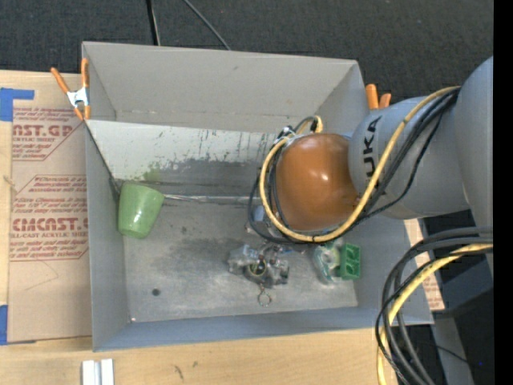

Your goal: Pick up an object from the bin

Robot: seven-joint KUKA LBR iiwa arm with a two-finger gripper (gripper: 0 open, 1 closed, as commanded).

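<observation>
My gripper (260, 265) hangs low over the bin floor, near the front and a little right of the middle, below the arm's wrist. Just to its right lies a small green block (348, 261) with a pale, clear piece (325, 265) against its left side. A tiny dark bit (263, 297) lies on the floor well to the left of the gripper. I see nothing held in the gripper.
A light green plastic cup (139, 208) lies on its side at the far left of the bin, against the back wall. The arm comes in over the bin's right wall and covers the right back corner.
</observation>
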